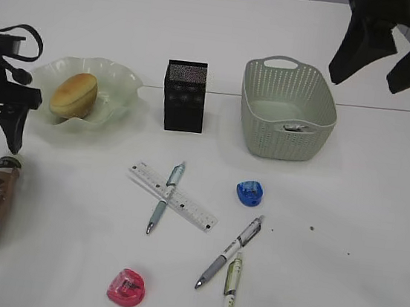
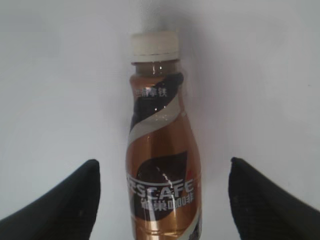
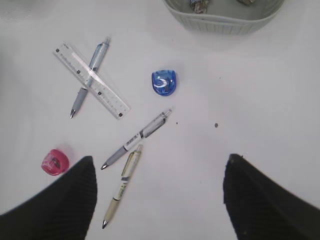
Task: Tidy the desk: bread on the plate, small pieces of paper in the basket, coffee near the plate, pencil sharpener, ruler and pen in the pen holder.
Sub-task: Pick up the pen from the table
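A coffee bottle (image 2: 162,150) with a brown and white label and a cream cap is seen lying on its side at the near left of the white desk (image 1: 362,218). Its long axis runs roughly front to back, with the cap turned toward the plate (image 1: 119,87). A round golden bread roll (image 1: 74,95) is held in that wavy-edged, pale green plate.

A black mesh pen holder (image 1: 185,96) is stood upright between the plate and a pale green perforated basket (image 1: 283,129); its contents cannot be made out. Small paper scraps (image 1: 296,126) are seen in the basket.

A clear ruler (image 1: 173,195) is laid diagonally in front of the holder, and a blue-grey pen (image 1: 165,196) is crossed over it, tip toward the near edge. A blue pencil sharpener (image 1: 249,193) is placed to the right. A grey pen (image 1: 229,252) and a cream pen (image 1: 229,291) are laid close together, tips nearward. A pink pencil sharpener (image 1: 127,288) is set at the front.

The left tool (image 2: 162,200) is held with its fingers wide apart above the bottle, not touching it. The right tool (image 3: 160,200) is likewise spread, raised above the desk, with nothing in it.
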Controlling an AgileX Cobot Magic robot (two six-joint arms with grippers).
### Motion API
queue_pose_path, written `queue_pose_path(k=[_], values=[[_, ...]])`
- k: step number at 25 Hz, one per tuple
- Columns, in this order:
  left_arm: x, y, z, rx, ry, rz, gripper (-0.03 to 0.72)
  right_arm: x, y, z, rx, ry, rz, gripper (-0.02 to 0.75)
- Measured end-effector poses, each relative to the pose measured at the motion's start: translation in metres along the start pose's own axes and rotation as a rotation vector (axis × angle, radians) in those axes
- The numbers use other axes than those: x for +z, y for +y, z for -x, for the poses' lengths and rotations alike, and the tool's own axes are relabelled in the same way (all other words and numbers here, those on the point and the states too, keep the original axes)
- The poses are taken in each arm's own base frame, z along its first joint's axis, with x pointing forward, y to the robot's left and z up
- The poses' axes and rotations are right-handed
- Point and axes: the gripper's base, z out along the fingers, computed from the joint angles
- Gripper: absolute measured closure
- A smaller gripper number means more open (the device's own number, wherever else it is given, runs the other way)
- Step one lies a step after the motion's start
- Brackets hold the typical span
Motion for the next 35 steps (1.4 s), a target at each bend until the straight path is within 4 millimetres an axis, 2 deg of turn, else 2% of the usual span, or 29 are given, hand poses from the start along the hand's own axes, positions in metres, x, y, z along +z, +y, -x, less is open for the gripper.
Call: queue_pose_path(k=[11,25,35], values=[[0.041,-0.004,0.008,-0.001,0.097,0.015,0.103,0.000,0.001,-0.001,-0.016,0.001,0.006,0.144],[0.074,-0.007,0.011,-0.003,0.180,0.029,0.103,0.000,0.001,-0.001,-0.033,0.001,0.006,0.153],[0.078,-0.009,0.013,-0.011,0.165,0.008,0.104,0.000,0.001,-0.001,-0.033,0.001,0.006,0.153]])
